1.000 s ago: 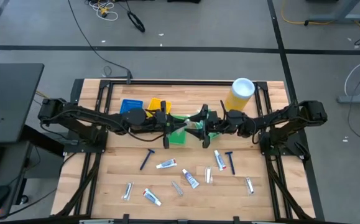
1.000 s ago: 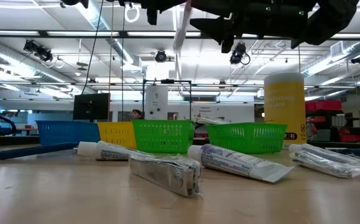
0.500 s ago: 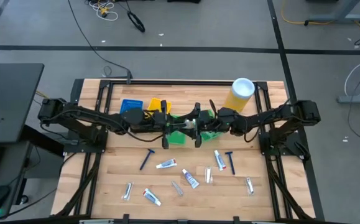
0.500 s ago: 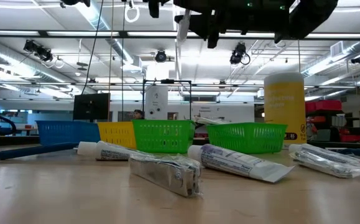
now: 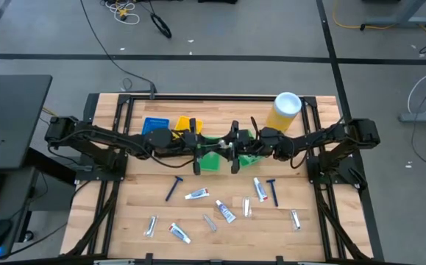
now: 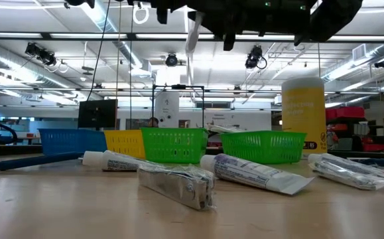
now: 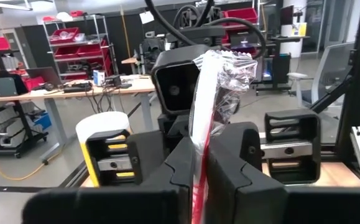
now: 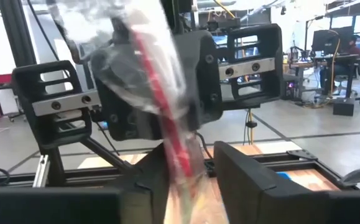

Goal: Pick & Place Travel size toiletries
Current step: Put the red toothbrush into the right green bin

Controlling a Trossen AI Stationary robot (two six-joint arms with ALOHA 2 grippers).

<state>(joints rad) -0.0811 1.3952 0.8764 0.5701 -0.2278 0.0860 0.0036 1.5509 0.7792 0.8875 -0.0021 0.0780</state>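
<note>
A slim toothbrush (image 7: 203, 118) sealed in clear crinkly plastic stands upright in the air above the middle of the desk (image 5: 132, 213), over the green bins (image 6: 264, 147). The left claw (image 7: 199, 163) has its two dark fingers closed tight on the lower part of the wrapper, with the red handle showing between them. The right claw (image 8: 189, 171) faces it directly from the opposite side, just beside it; the same wrapped toothbrush (image 8: 158, 93) leans across the gap between its fingers, which stand apart on either side and do not appear to press it yet. This looks like a hand-over from the right arm to the left, with the right claw coming back to it and the two claws nearly touching in the overhead view. To do it well, the left claw should probably keep its hold on the stiff handle rather than on loose film, which could slip, and the right should let go only once that hold is firm. Below and nearer the front edge than the claws, the other toiletries lie scattered: white mini toothpaste tubes (image 6: 255, 174), a silvery tube (image 6: 176, 186), and dark blue razors (image 5: 174, 188). Behind the claws are a blue bin (image 6: 72, 141), a yellow bin (image 6: 123, 141) and, toward the right arm's side, a tall yellow canister (image 5: 281, 112) with a white lid.
</note>
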